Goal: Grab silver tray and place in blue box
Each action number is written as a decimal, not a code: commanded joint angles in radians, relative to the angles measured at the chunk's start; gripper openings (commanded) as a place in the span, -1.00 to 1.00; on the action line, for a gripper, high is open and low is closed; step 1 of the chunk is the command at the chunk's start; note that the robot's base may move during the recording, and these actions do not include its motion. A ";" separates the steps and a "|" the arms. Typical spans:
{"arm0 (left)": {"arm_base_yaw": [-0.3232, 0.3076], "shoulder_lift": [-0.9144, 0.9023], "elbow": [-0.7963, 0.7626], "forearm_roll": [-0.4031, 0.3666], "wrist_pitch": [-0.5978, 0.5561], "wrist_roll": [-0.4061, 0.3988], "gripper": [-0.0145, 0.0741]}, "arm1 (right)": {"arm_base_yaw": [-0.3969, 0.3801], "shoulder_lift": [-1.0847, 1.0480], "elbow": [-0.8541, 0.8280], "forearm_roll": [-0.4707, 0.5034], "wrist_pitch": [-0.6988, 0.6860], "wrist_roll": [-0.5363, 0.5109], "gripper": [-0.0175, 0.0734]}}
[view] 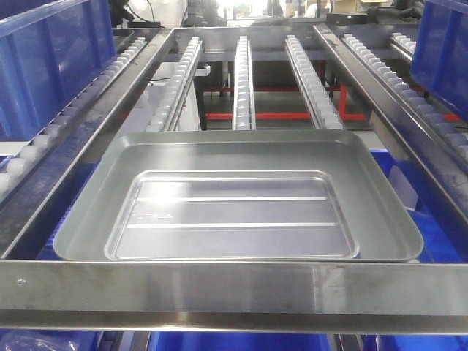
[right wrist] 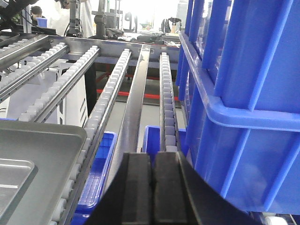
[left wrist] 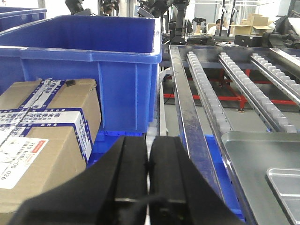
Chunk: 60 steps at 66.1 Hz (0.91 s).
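A large, shallow silver metal tray (view: 234, 205) lies flat on steel roller rails (view: 243, 80), right of the left gripper (left wrist: 148, 150) and left of the right gripper (right wrist: 153, 161) — both pairs of black jaws pressed together, empty. A deep bright-blue plastic crate (left wrist: 93, 65) stands ahead-left of the left gripper. The tray looks stiff, light and slick — its raised side rims suit pinching.

Front cam close above silver tray (view: 241, 157), facing fwd; wrist cams low beside it, sharing it.
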 commanded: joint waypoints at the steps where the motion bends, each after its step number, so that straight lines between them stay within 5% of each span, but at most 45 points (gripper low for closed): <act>1: 0.001 -0.013 0.016 0.000 -0.066 -0.009 -0.69 | -0.004 -0.021 -0.018 -0.010 -0.103 -0.005 -0.51; 11: 0.001 -0.013 -0.011 0.000 -0.043 -0.009 -0.69 | -0.003 -0.021 -0.019 -0.009 -0.112 0.051 -0.51; 20: 0.001 0.015 -0.119 0.000 0.231 -0.009 -0.69 | -0.002 -0.010 -0.077 -0.009 0.028 0.089 -0.51; 31: 0.001 0.144 -0.245 0.000 0.307 -0.009 -0.69 | -0.002 0.098 -0.194 0.031 0.226 0.090 -0.51; 48: 0.001 0.517 -0.509 -0.052 0.743 -0.009 -0.69 | -0.002 0.443 -0.404 0.113 0.584 0.087 -0.51; 60: 0.001 0.666 -0.615 -0.142 0.856 -0.009 -0.69 | -0.002 0.603 -0.476 0.116 0.692 0.087 -0.51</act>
